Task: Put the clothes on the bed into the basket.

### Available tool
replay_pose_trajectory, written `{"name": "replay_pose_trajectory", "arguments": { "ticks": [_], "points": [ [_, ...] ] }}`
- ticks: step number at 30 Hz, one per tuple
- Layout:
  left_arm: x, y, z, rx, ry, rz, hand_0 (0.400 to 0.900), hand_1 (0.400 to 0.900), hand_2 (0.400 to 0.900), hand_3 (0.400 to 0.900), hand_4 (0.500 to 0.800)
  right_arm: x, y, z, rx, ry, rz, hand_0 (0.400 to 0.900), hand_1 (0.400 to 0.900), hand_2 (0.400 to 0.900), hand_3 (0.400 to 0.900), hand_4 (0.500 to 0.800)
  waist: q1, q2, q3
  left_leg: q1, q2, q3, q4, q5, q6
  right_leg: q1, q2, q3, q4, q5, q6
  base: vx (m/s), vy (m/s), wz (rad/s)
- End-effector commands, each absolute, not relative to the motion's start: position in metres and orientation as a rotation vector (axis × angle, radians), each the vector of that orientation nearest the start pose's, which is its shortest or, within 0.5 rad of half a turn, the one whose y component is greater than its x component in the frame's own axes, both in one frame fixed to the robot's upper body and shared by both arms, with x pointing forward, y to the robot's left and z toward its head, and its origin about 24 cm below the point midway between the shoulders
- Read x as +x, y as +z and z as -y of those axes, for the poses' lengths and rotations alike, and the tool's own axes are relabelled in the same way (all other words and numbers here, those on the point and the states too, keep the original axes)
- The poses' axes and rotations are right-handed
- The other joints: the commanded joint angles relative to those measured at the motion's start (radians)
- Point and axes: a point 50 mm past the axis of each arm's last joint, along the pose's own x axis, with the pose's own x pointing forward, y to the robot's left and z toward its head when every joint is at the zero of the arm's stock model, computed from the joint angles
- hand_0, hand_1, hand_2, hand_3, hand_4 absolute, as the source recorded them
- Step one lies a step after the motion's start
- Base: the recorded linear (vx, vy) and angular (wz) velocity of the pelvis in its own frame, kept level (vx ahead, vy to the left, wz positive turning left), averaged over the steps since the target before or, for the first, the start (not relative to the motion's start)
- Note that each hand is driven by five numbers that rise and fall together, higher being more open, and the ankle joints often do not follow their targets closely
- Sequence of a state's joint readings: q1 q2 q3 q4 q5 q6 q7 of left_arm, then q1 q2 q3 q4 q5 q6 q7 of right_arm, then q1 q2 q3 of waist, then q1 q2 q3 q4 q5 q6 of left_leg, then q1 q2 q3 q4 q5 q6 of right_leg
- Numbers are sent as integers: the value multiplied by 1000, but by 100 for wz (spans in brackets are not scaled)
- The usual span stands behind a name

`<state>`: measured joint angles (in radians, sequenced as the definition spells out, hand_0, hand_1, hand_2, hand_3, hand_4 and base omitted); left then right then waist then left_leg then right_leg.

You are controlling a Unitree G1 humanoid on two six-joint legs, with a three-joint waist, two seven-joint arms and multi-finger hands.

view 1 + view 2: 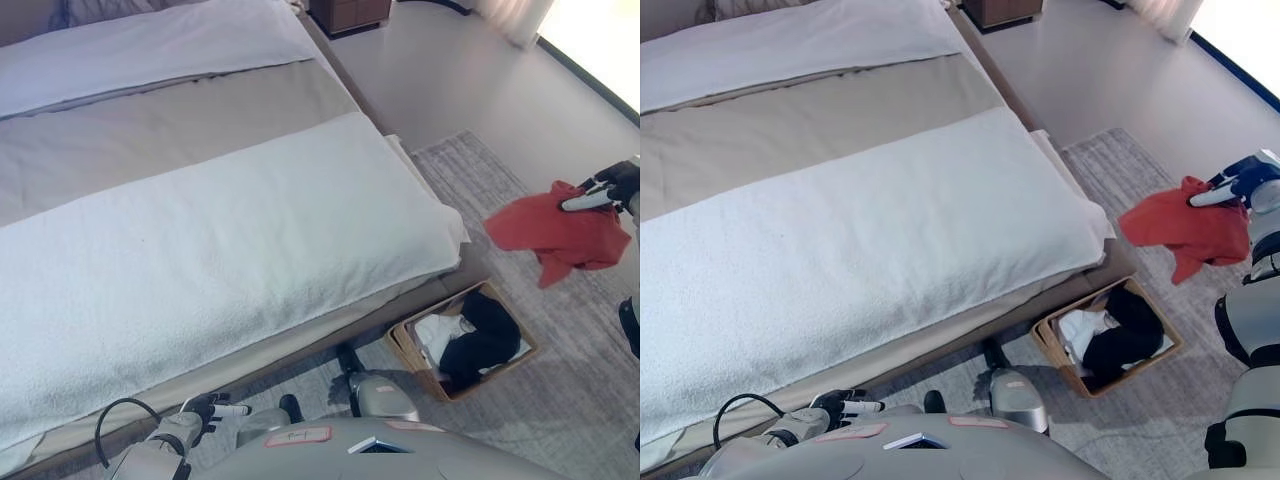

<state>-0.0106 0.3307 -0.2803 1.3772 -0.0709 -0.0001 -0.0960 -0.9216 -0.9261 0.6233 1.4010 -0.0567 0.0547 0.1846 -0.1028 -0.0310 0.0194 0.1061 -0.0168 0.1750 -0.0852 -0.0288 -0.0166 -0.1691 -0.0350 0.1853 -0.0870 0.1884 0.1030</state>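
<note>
The basket (462,342) sits on the grey rug (560,330) right by the foot corner of the bed (200,230), below and to the left of the right robot hand (612,186). Inside it lie a white garment (437,333) on the bed side and a black garment (484,338) filling the rest; nothing spills over the rim

The right robot hand is raised out at the far right, fingers curled round the top of a red garment (560,232), which hangs free in the air beneath and to the left of it, above the rug and off to the side of the basket rather than over it, touching neither basket nor bed

The left robot hand (208,410) shows low at the near edge of the bed, fingers stretched out loosely, holding nothing

The bed top, well to the left of the right robot hand, carries only a white cover (220,260) and tan sheet (170,125). Between the bed's corner and the right robot hand is open rug, and beyond that bare pale floor (450,70) stretches to a wooden nightstand (348,13) at the head of the bed
</note>
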Motion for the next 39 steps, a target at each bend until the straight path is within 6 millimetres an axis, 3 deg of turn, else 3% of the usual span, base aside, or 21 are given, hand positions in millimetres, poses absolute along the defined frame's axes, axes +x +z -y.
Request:
{"name": "replay_pose_trajectory", "arguments": {
  "ticks": [1, 8, 9, 10, 39],
  "points": [
    [47, -154, -288, 431, -24, -1456, 900, 900, 900, 900, 800, 310, 185, 430, -1105, -446, -640, 400, 400, 400, 400, 500, 3, -5, 3, 3, 21, -16, 41, -99, 1, 5, -35, -3, 51, -47, 75, -10, -9, -15],
    [49, -155, -285, 431, -33, -1450, 900, 900, 900, 900, 800, 313, 186, 427, -1094, -440, -619, 400, 400, 400, 400, 500, 2, 4, 5, 2, 21, -15, 41, -96, 1, 5, -30, 5, 47, -46, 72, -6, -6, -4],
    [50, -155, -284, 430, -33, -1447, 900, 900, 900, 900, 800, 314, 188, 427, -1099, -447, -609, 443, 443, 443, 443, 526, 2, 5, 5, 0, 21, -19, 42, -96, 2, 5, -30, 3, 50, -48, 70, 0, 0, 0],
    [50, -155, -284, 429, -33, -1447, 900, 900, 900, 900, 800, 314, 189, 427, -1099, -447, -609, 900, 900, 900, 900, 800, 2, 5, 5, 0, 21, -19, 42, -96, 2, 5, -30, 2, 50, -48, 70, -4, -3, 4],
    [48, -155, -286, 458, -45, -1463, 900, 900, 900, 900, 800, 300, 173, 437, -1101, -447, -685, 900, 900, 900, 900, 800, 27, -8, 0, -2, 29, -65, 36, -90, -7, 42, -48, -56, 34, -66, 50, 3, -3, 5]
  ]
}}
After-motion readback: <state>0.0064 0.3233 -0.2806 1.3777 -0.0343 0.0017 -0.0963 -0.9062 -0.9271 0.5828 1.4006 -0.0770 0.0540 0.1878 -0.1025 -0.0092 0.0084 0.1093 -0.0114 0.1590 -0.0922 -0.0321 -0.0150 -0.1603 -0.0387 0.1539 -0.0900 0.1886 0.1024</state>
